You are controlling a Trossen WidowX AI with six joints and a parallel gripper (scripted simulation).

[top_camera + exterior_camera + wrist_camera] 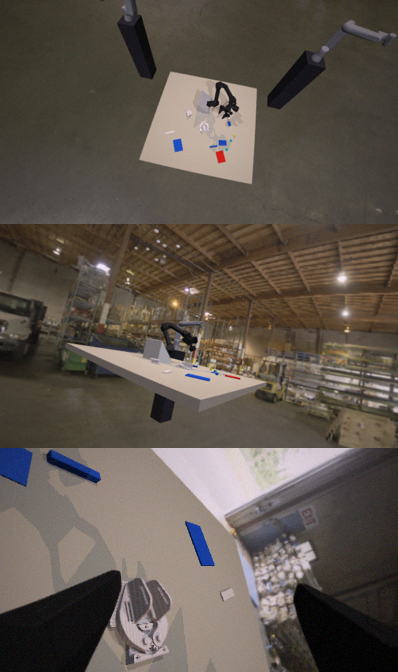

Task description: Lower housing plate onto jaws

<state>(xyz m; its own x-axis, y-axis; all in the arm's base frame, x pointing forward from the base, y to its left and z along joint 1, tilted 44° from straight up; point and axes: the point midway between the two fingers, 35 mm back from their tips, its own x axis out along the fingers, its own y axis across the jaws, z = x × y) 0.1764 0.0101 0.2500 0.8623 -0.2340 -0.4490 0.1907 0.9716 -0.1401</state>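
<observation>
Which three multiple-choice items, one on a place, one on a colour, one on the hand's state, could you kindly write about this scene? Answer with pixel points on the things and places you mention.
1. Beside the red plate lies:
A) the white bar
B) a teal cube
C) the grey wedge

2. The larger plate near the white bar is:
A) yellow
B) red
C) blue

3. The hand is:
A) open
B) shut on a plate
C) shut on nothing

1 B: the teal cube (pixel 226 149) sits just off the red plate (pixel 220 157) (pixel 232 377).
2 C: the plate (pixel 178 145) (pixel 198 377) (pixel 200 544) near the white bar (pixel 170 132) (pixel 166 371) (pixel 227 594) shows blue.
3 A: the hand's (pixel 222 114) (pixel 193 344) (pixel 209 579) fingers stand wide apart, nothing between them.
</observation>
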